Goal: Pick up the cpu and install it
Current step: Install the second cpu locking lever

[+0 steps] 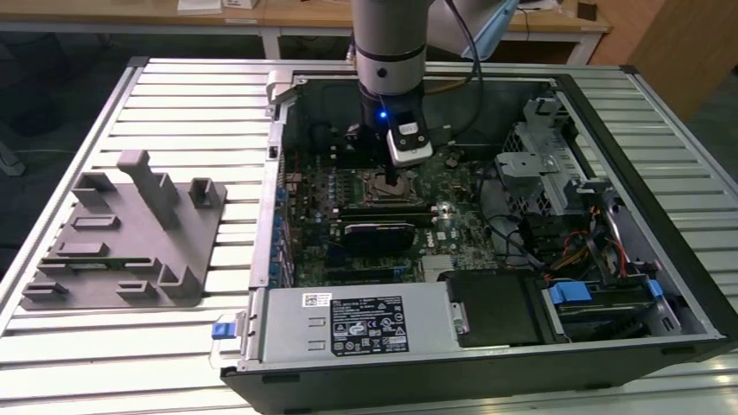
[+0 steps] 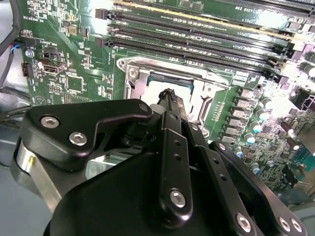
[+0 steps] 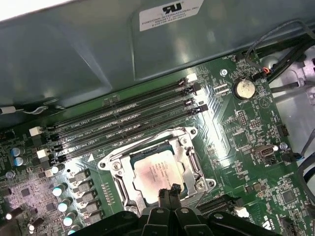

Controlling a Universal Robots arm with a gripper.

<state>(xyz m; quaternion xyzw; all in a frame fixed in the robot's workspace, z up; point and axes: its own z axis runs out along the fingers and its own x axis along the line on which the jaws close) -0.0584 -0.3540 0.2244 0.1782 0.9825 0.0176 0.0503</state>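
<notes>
1. The arm reaches down into the open computer case [image 1: 645, 259], which lies on a slatted metal table [image 1: 173, 95]; its gripper [image 1: 396, 180] hangs directly over the motherboard socket [image 1: 384, 189].
2. In the first wrist view the cpu [image 3: 157, 172] lies flat inside the socket [image 3: 118, 169], silvery top up (metal frame all round it).
3. The gripper [image 3: 169, 191] has its fingers pressed together, their tips just above the cpu's near edge and holding nothing.
4. Four memory slots [image 3: 128, 123] run beside the socket.
5. A grey fixture [image 1: 127, 233] sits on the table at the exterior view's left, well apart from the case.
</notes>
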